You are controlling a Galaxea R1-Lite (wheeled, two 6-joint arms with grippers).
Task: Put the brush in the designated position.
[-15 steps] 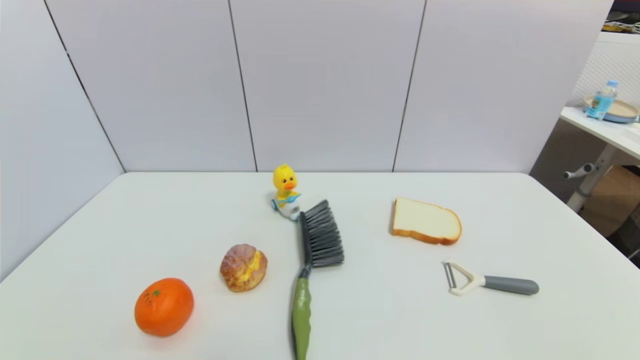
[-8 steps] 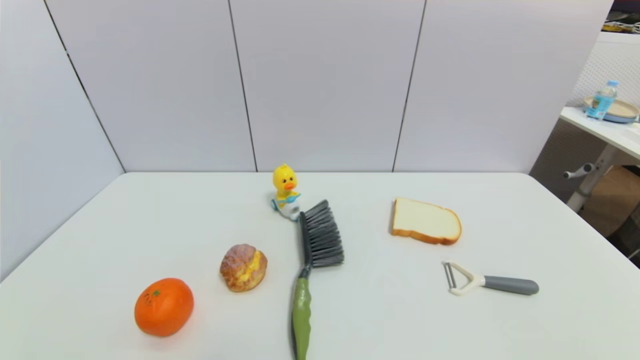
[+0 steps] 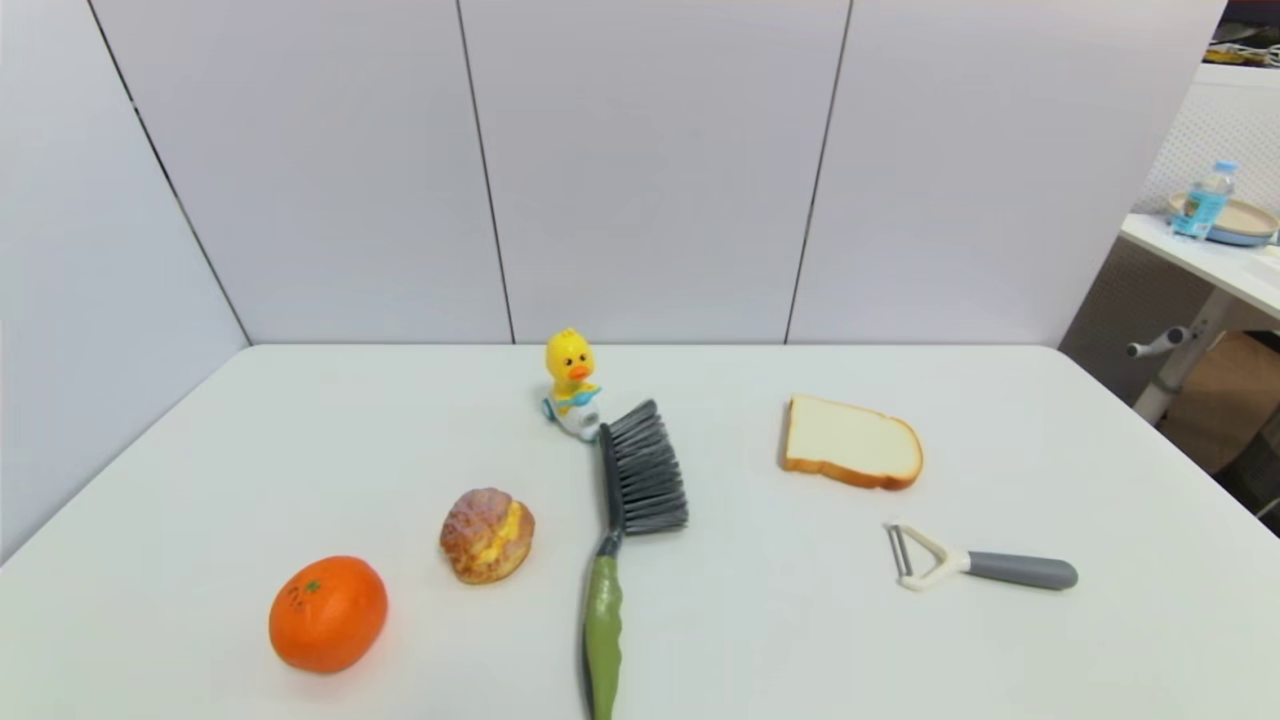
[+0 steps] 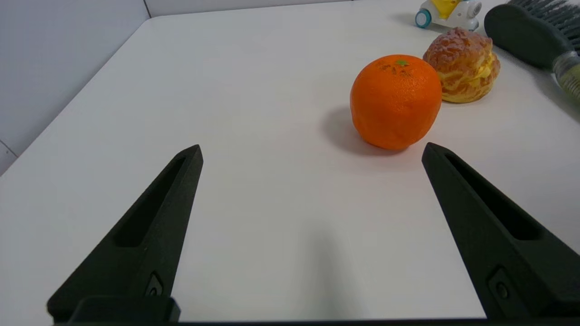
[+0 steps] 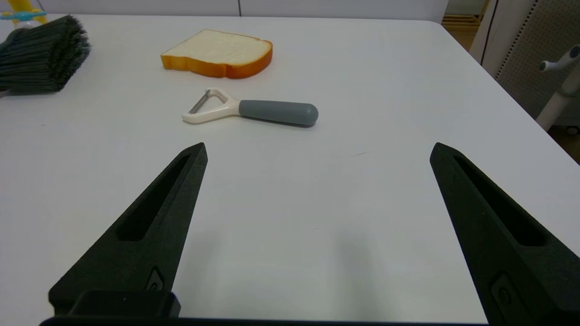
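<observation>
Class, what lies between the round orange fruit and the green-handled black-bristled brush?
The golden cream puff lies between the orange and brush, in the head view.

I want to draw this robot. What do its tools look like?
Only the wrist views show them. The left tool and the right tool look alike: each has two long matte black fingers tapering to a point like a wedge, with a long slot sunk into each and a small round fastener near a black base bar. No cables or markings show.

The brush [image 3: 622,520] has stiff dark bristles and a smooth, slightly glossy plastic-looking green handle. The orange [image 3: 328,612] looks dimpled, the pastry [image 3: 487,534] crackled, the table [image 3: 250,450] smooth and matt.
</observation>
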